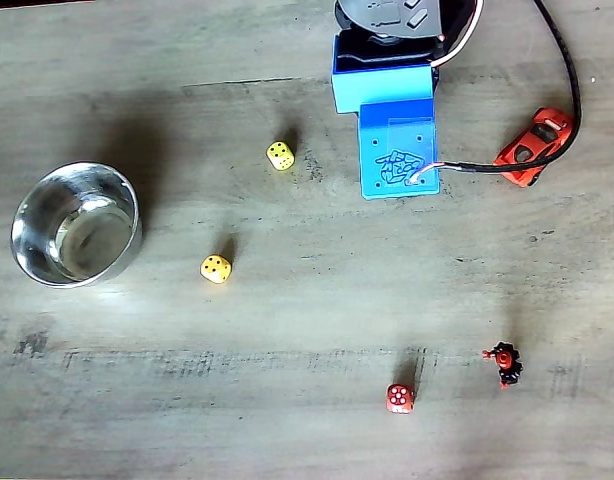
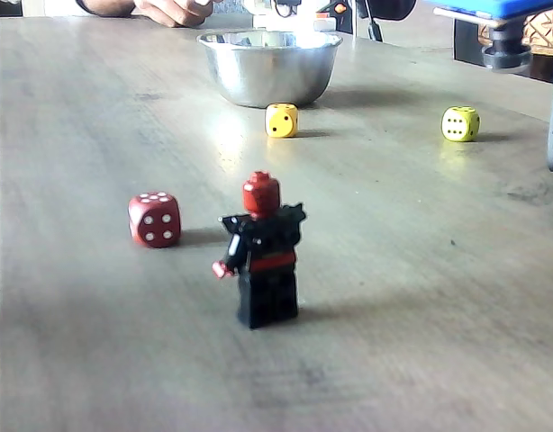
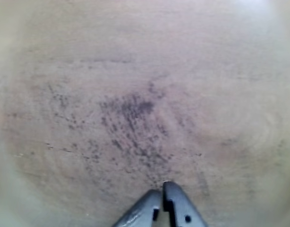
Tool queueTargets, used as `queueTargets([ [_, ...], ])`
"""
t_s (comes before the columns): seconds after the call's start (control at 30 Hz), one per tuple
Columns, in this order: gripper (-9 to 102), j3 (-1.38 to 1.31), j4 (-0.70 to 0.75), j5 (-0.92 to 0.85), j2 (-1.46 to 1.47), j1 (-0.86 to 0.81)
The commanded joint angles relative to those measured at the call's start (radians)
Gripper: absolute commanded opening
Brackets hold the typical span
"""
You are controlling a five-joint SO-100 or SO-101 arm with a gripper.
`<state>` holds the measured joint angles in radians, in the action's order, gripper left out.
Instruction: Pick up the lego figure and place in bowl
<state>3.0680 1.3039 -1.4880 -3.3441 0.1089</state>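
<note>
**Figure stands far from the bowl, arm folded at its base**

Taking the bowl (image 1: 75,224) as the landmark, a fixed view from above puts it at the left of the wooden counter (image 1: 307,300), upright and holding nothing. The lego figure (image 1: 504,363) lies well apart from it, far to the right and lower in that picture, with a red die (image 1: 399,398) near the figure on its bowl side. Two yellow dice sit between: one (image 1: 215,268) just right of the bowl, another (image 1: 280,155) further right and higher. The arm's blue body (image 1: 392,130) sits at the top edge, well right of the bowl, and a red-orange toy car (image 1: 533,146) lies beyond it, by a black cable (image 1: 562,60).

The low fixed view looks across the counter toward the bowl (image 2: 269,67) at the back. Here the lego figure (image 2: 263,252) is seen standing upright, red head turned toward the bowl, black body with a red belt, one arm out to the left. The red die (image 2: 154,219) rests just left of it, the two yellow dice (image 2: 281,120) (image 2: 460,123) in front of and right of the bowl. A person's hand (image 2: 173,9) rests on the counter's far edge behind the bowl.

The wrist view gives blurred, speckled bare counter, and the gripper (image 3: 161,196) at the bottom edge: its fingers (image 3: 180,210) are together, tips touching, holding nothing.
</note>
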Motion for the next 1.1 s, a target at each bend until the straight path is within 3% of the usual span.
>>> queueTargets([
  [0.0, 0, 0.106, 0.005, -0.006, -0.009, 0.005],
  [0.5, 0, 0.106, -0.028, -0.006, -0.009, 0.005],
  [1.07, 0, 0.104, -0.354, 0.006, -0.005, 0.000],
])
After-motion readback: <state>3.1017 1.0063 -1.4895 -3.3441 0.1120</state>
